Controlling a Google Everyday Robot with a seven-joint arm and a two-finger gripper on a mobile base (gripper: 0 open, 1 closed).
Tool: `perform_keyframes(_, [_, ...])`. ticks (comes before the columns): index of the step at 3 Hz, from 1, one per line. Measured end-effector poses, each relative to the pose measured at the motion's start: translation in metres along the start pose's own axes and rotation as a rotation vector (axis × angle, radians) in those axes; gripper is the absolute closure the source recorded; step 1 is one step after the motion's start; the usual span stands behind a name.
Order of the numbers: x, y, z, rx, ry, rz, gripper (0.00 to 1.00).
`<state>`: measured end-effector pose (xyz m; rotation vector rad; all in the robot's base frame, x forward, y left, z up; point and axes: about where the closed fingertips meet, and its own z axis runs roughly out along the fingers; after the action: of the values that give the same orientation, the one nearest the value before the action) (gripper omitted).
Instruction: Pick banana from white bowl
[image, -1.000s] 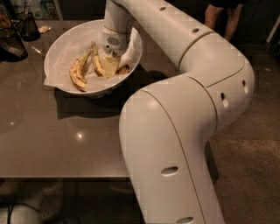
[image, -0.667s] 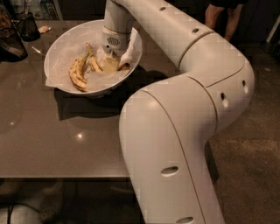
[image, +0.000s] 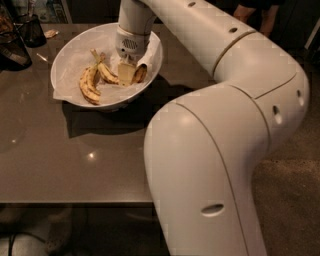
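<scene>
Three bananas are held in the white bowl (image: 67, 52), which is lined with crinkled white paper (image: 60, 94) and set on the brown worktop (image: 75, 150). The plumper banana (image: 89, 86) is laid at the left; the banana (image: 107, 74), slimmer and speckled, is laid just beside it toward the centre. The tool (image: 129, 75) is placed inside the bowl astride this banana; whether it is clenched cannot be told. A dark cup (image: 31, 31) is seen at the far left corner, well apart

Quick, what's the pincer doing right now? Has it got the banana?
Pincer: down in the bowl, right at the banana; open or closed cannot be told.
</scene>
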<state>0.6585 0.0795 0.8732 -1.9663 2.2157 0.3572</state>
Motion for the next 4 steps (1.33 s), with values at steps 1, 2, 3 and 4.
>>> perform_keyframes(1, [0.015,0.012,-0.031,0.062,-0.047,-0.043,1.0])
perform_keyframes(2, [0.015,0.012,-0.031,0.063,-0.047,-0.043,1.0])
perform_keyframes(3, [0.003,0.016,-0.045,0.104,-0.05,-0.061,1.0])
perform_keyframes(4, [-0.013,0.074,-0.072,0.165,-0.073,-0.061,1.0])
